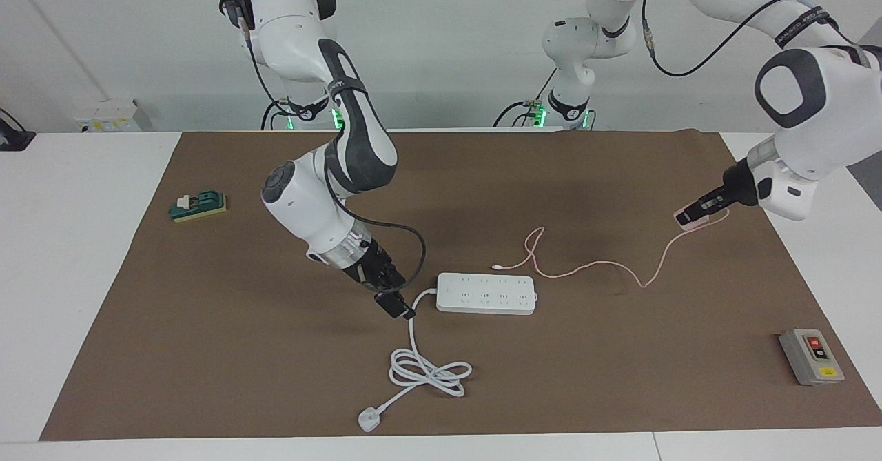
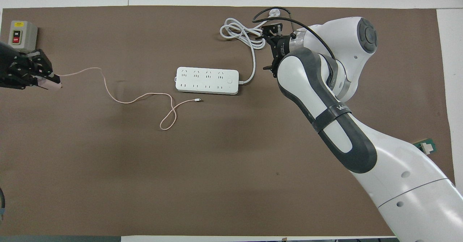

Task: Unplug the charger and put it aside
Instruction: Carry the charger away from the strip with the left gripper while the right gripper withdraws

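Observation:
My left gripper is shut on the small pale-pink charger and holds it well above the mat at the left arm's end of the table, apart from the power strip. It also shows in the overhead view with the charger. The thin pink cable trails across the mat, and its free end lies beside the white power strip, on the side nearer to the robots. My right gripper is open in the air near the cord end of the strip.
The strip's white cord lies coiled on the mat, farther from the robots than the strip. A grey box with a red button and a yellow label stands at the left arm's end. A small green block lies at the right arm's end.

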`<action>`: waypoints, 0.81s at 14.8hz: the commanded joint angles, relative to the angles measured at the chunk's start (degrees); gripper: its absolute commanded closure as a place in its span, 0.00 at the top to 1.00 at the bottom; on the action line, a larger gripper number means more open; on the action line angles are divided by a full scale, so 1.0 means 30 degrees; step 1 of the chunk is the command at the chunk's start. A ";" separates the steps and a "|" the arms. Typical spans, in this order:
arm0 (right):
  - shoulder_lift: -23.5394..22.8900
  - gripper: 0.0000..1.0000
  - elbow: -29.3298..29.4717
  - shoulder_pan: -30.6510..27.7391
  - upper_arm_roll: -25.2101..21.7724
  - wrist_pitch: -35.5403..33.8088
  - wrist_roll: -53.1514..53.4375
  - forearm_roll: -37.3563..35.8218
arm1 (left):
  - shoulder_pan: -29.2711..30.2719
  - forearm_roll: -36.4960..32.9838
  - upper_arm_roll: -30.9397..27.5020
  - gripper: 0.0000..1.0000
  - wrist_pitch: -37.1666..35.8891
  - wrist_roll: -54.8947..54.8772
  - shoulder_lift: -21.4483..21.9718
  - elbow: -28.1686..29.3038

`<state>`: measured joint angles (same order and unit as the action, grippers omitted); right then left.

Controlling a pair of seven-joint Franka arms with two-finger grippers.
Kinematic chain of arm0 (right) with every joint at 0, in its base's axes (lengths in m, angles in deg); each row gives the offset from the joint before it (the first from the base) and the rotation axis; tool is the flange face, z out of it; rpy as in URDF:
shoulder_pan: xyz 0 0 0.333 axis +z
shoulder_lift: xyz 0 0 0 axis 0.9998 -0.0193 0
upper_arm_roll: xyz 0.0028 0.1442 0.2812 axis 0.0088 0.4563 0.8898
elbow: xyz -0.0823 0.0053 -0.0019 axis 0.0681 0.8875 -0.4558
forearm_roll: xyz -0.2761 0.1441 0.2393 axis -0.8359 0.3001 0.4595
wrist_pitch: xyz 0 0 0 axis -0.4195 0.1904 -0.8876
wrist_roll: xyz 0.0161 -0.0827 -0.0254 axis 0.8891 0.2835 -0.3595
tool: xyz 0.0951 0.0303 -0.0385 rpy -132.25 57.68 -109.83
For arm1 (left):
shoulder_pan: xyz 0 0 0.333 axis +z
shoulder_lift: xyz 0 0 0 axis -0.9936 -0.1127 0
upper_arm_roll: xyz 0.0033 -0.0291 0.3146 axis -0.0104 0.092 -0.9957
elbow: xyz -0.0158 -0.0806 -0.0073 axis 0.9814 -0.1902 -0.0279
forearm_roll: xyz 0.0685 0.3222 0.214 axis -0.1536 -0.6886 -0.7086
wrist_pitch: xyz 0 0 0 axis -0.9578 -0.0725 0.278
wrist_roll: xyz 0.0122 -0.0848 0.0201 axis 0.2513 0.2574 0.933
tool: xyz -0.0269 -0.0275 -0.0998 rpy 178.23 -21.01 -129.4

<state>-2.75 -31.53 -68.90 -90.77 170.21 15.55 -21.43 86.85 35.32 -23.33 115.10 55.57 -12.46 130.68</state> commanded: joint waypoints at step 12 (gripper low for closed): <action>0.5953 1.00 -0.0261 -0.5607 0.0088 -1.0050 -1.1665 -0.7803 | 0.4721 0.4291 0.0182 0.00 0.1349 -1.0217 -0.0170 0.2550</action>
<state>13.33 -30.96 -83.95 -91.31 141.92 -11.45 -41.49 101.01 46.76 -22.75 117.44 25.69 -14.10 135.49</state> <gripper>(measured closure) 0.000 0.683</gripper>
